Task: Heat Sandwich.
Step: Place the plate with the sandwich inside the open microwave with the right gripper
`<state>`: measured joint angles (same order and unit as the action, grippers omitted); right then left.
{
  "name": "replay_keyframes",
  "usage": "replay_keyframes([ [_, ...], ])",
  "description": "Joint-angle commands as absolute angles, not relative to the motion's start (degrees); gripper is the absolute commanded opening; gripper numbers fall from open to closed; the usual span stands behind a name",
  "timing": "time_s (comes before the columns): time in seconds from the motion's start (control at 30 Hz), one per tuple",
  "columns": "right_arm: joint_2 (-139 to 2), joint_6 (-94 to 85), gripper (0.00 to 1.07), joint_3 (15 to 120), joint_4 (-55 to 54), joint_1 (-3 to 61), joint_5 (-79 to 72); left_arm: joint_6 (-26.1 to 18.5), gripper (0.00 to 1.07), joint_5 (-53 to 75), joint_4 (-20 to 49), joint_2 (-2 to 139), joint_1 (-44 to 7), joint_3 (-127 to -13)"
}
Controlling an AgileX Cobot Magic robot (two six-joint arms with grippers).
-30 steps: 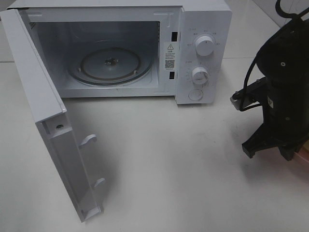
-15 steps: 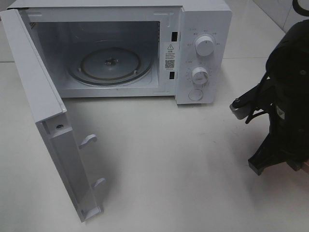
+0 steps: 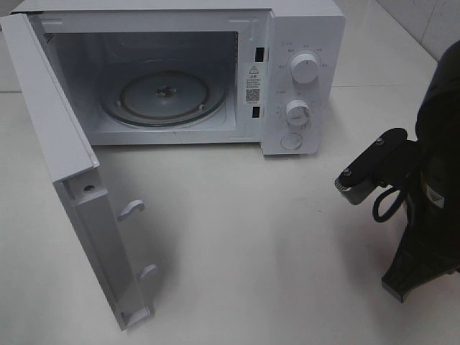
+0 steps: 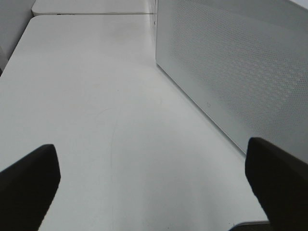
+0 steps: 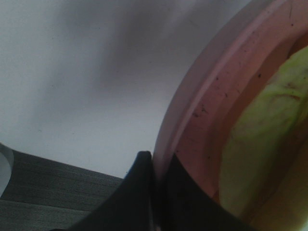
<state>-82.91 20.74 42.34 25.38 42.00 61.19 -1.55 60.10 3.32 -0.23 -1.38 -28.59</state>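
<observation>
The right gripper (image 5: 155, 160) is pinched narrow on the rim of the pink plate (image 5: 192, 110), one finger (image 5: 137, 192) outside the rim and the other inside. The sandwich (image 5: 262, 144) lies on that plate, just beside the inner finger. Only a pale green part of it shows, close up and blurred, and the frame edge cuts off the rest, so its bread cannot be made out.

From the high camera, the right arm (image 3: 431, 158) stands at the right edge, well apart from the microwave (image 3: 302, 43). Its fingers, the plate and the sandwich are cut off or hidden there. The microwave's door (image 3: 57, 144) stands wide open to the left, showing the glass turntable (image 3: 164, 97).

The left gripper (image 4: 153, 163) is spread wide with nothing between its fingers, above the table (image 4: 96, 96) and beside the microwave's perforated side wall. It does not show in the high view.
</observation>
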Motion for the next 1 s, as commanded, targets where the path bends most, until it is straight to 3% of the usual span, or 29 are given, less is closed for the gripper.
replay_keyframes([
  [0.03,-81.07,20.74,0.01,41.54,26.81,44.40,63.66,-1.60,1.04,59.30,3.44,-1.66,-1.26,-28.42],
  [0.7,-77.35,16.10,0.01,40.05,27.79,60.56,66.58,-1.60,1.04,59.30,3.44,-1.66,-1.26,-28.42],
  [1.0,-77.35,9.34,0.01,40.05,27.90,61.76,65.37,-1.60,1.04,59.30,3.44,-1.66,-1.26,-28.42],
])
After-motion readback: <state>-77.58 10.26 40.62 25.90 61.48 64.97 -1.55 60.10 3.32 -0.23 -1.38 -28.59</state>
